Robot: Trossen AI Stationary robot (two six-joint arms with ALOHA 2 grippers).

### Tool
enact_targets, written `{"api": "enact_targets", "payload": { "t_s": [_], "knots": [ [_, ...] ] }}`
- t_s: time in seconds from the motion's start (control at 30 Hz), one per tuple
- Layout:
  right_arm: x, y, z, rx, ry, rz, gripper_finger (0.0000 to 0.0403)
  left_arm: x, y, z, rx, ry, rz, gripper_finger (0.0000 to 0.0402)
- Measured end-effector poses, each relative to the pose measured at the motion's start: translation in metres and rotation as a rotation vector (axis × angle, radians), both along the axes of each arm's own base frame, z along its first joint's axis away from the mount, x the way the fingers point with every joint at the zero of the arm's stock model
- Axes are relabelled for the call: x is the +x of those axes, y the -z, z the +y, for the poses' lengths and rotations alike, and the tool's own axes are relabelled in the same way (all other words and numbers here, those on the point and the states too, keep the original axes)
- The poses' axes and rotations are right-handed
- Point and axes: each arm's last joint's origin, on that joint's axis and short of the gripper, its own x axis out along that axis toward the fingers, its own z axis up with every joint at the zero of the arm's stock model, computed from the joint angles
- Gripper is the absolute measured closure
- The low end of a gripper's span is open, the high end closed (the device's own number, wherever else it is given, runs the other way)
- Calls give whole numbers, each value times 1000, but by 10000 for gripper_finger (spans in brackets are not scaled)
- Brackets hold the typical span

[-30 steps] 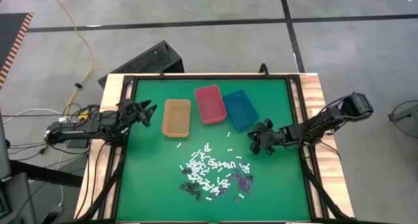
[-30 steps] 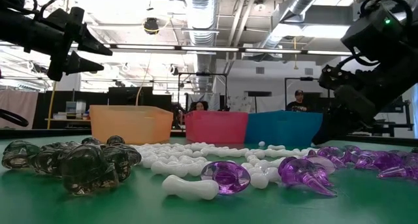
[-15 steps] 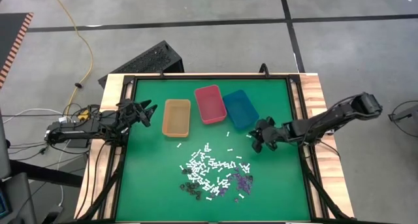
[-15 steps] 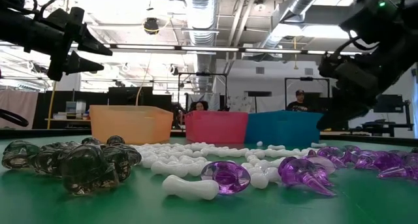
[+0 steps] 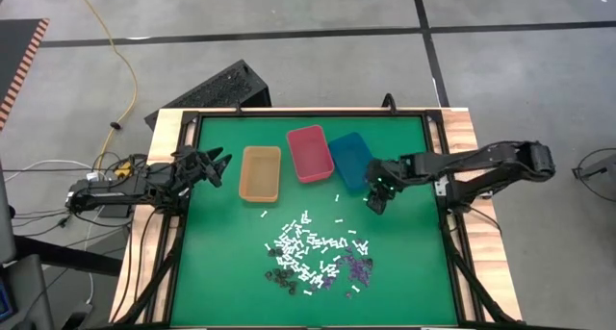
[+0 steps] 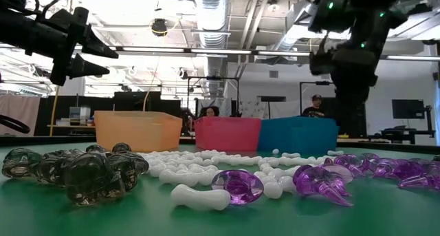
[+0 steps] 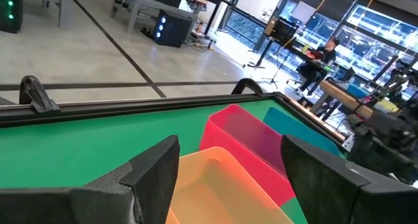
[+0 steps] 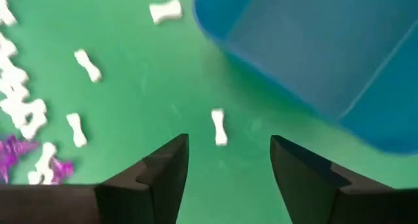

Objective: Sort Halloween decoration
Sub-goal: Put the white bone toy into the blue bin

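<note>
White bone (image 8: 219,127) between spread right gripper (image 8: 228,160) fingers, beside blue bin (image 8: 326,48).

A green-topped bench (image 5: 221,263) with wooden edges carries three bins in a row: orange (image 5: 260,172), pink (image 5: 310,152) and teal (image 5: 353,160). Near them, a scatter of Halloween decoration (image 5: 313,253) lies on the mat: white sticks, purple bits and dark pieces.

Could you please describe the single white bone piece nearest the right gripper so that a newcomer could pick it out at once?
Start at the blue bin on the green table. Just off its near corner hangs the open right gripper. The white bone lies alone on the mat between its fingers, apart from the main pile.
</note>
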Motion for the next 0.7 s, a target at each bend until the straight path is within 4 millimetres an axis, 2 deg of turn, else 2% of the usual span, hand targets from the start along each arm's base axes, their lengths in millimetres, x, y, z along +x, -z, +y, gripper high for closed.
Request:
{"api": "enact_targets", "payload": {
  "t_s": [0.27,0.7],
  "knots": [
    [13,20,-11,36,-51,30,169,0,1,0,-7,18,4,145],
    [28,44,-12,37,-82,83,169,0,1,0,-7,18,9,145]
  ]
}}
